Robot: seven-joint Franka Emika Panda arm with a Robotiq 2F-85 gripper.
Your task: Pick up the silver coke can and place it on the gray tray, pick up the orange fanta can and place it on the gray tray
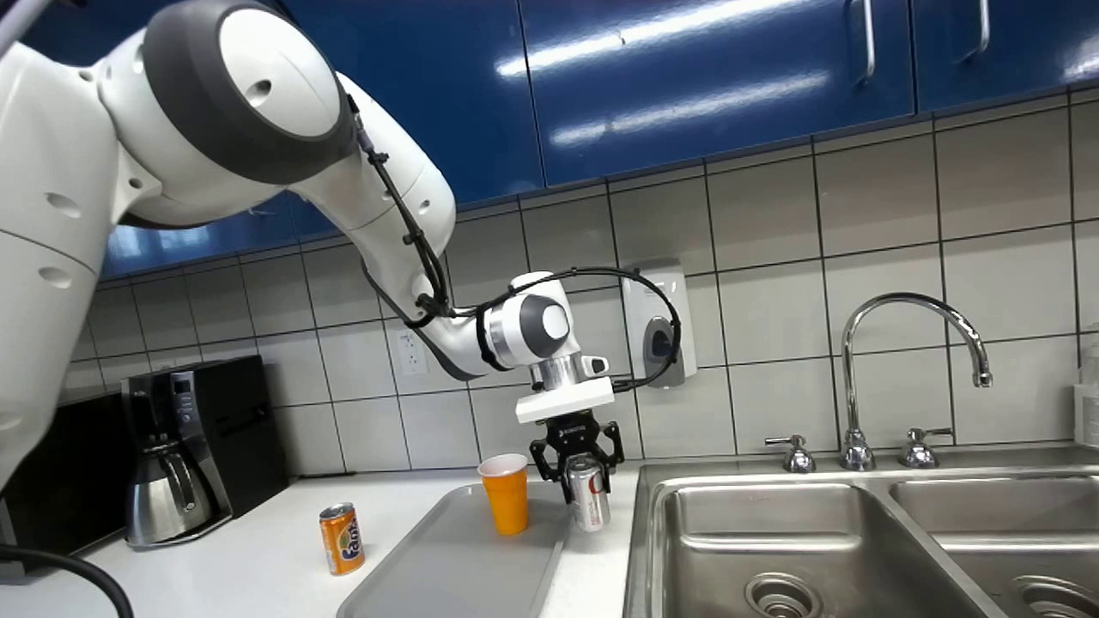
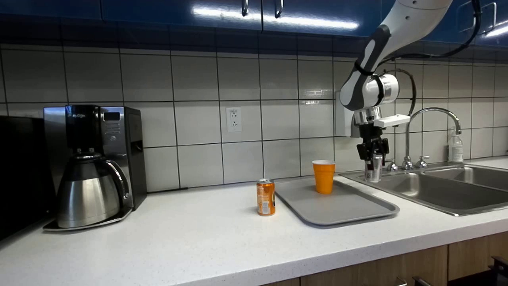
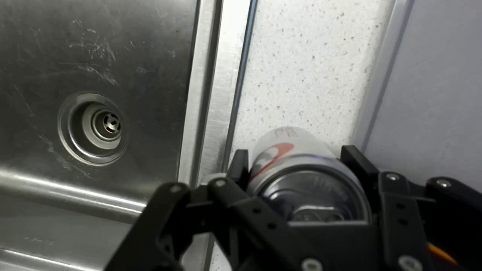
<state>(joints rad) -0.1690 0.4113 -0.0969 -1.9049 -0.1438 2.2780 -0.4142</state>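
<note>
The claw point(image 1: 587, 491) is clasped around the silver coke can point(image 3: 307, 173), beside the gray tray point(image 2: 337, 208); the orange cup point(image 2: 324, 178) could be toppled by a low swing.

Arm point(image 1: 425, 184) bent; hand point(image 1: 587, 491) points down, 2 fingers point(image 3: 354, 164) seemingly clamped.

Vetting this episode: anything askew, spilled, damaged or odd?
Two minor things: pale scuff-like marks on the sink basin, likely wear; and an orange cup on the gray tray, odd because the task doesn't name it. No spill visible.
</note>
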